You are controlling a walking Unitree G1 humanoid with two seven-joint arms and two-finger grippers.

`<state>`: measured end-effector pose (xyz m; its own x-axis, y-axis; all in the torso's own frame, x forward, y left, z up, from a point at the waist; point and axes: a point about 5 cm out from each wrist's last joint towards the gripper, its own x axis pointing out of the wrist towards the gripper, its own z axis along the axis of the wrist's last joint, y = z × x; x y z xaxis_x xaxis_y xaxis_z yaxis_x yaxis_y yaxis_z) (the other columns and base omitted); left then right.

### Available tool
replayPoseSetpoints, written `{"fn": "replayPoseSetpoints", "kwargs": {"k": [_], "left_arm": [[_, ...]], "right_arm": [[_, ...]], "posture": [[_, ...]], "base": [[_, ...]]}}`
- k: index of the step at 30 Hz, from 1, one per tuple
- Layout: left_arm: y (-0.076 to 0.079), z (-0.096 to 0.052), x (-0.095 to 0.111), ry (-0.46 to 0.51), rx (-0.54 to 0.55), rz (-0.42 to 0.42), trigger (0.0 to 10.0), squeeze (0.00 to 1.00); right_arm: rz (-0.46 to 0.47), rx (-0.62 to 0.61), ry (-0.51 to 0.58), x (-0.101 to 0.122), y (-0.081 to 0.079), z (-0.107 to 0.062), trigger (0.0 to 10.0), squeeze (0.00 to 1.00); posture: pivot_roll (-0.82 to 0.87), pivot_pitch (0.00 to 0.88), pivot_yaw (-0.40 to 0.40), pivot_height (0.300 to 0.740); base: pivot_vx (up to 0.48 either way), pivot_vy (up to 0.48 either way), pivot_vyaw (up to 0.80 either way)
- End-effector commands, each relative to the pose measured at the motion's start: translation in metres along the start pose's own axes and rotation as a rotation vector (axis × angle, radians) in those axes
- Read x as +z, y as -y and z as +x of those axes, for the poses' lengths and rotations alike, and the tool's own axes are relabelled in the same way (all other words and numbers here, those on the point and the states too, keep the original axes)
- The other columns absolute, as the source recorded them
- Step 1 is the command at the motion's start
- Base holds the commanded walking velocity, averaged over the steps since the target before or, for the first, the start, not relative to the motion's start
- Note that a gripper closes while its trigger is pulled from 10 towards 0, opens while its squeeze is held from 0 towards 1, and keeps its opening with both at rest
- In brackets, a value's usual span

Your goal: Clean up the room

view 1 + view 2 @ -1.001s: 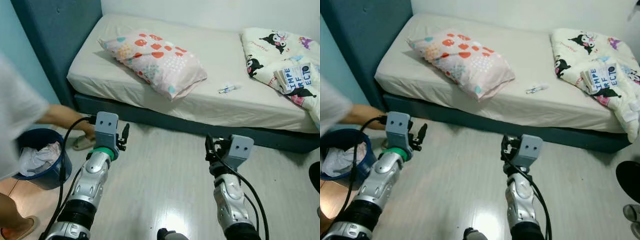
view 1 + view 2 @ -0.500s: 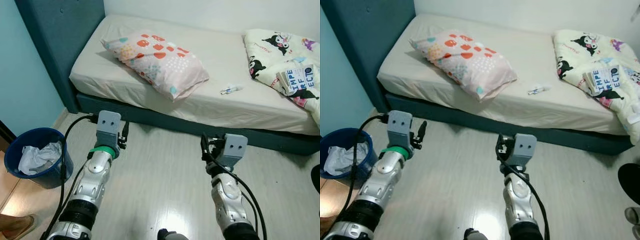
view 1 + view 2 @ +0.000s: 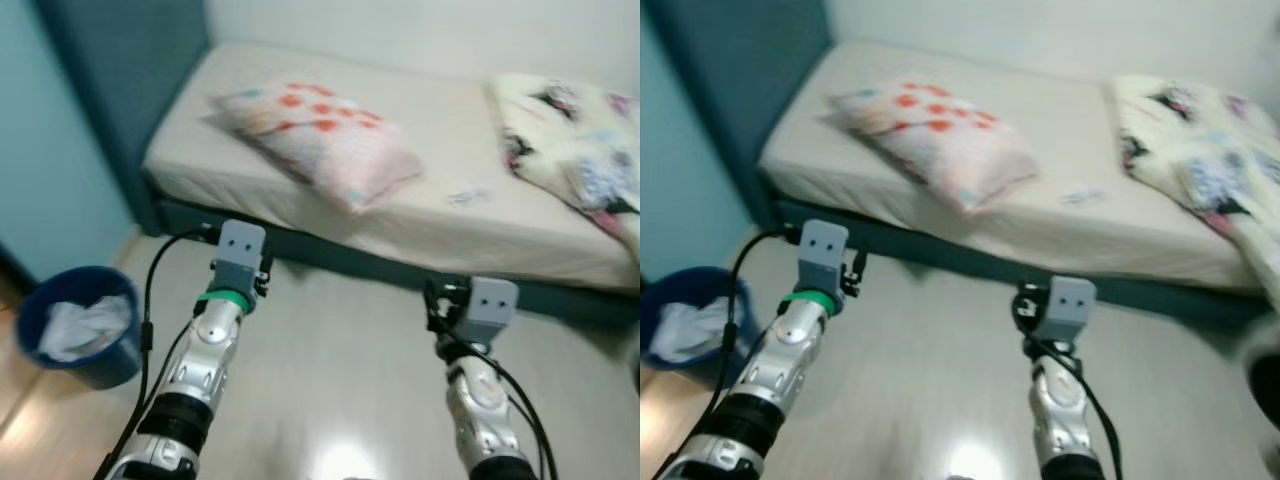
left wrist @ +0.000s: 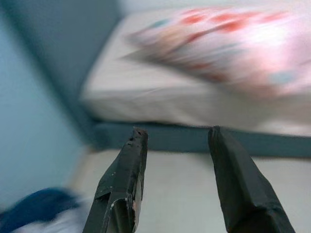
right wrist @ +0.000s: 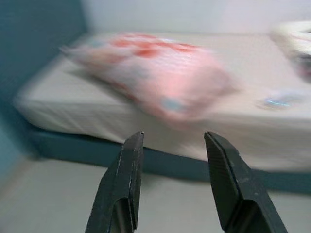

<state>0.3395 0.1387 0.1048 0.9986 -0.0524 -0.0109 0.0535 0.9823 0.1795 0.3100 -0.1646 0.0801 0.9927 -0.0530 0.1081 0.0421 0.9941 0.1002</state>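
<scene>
A pink pillow [image 3: 320, 140] with red hearts lies on the cream bed [image 3: 230, 160]. A small white and blue item [image 3: 463, 194] rests on the sheet near the front edge, and a cartoon-print blanket [image 3: 575, 160] is bunched at the right end. My left gripper [image 4: 177, 131] is open and empty, held over the floor short of the bed. My right gripper [image 5: 173, 135] is also open and empty, facing the pillow [image 5: 155, 73] from the floor side. All views are blurred.
A blue bin [image 3: 75, 325] holding crumpled white material stands on the floor at the left, by the teal wall. A dark teal headboard [image 3: 120, 70] closes the bed's left end. Pale floor [image 3: 340, 360] stretches between my arms and the bed frame.
The person who reached down beside the bin a second ago has left the picture. The whole view has shifted and blurred, so the camera is moving. Both arms keep their pose.
</scene>
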Motion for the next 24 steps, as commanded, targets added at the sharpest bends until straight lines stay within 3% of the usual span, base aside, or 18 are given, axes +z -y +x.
{"fn": "replayPoseSetpoints", "kwargs": {"k": [1,14,17,24], "left_arm": [[0.010,0.000,-0.002,-0.005,-0.018,-0.010,10.0,0.00],[0.015,0.002,0.002,0.012,-0.028,-0.013,10.0,0.00],[0.020,0.001,0.005,0.041,-0.075,-0.013,10.0,0.00],[0.026,0.000,0.007,0.057,-0.107,-0.007,10.0,0.00]], "right_arm": [[-0.023,-0.025,-0.044,-0.008,0.010,-0.007,10.0,0.00],[-0.021,-0.055,-0.024,-0.006,0.017,-0.007,10.0,0.00],[-0.008,-0.105,-0.038,-0.008,0.024,-0.007,10.0,0.00],[-0.026,-0.131,-0.055,-0.009,0.028,-0.005,10.0,0.00]], "posture": [[-0.13,0.044,0.016,0.740],[-0.14,0.039,0.018,0.740],[-0.13,0.032,0.018,0.740],[-0.13,0.026,0.018,0.740]], "base": [[0.480,0.000,0.79],[0.372,0.000,0.00],[0.342,0.000,0.00],[0.347,0.000,-0.73]]}}
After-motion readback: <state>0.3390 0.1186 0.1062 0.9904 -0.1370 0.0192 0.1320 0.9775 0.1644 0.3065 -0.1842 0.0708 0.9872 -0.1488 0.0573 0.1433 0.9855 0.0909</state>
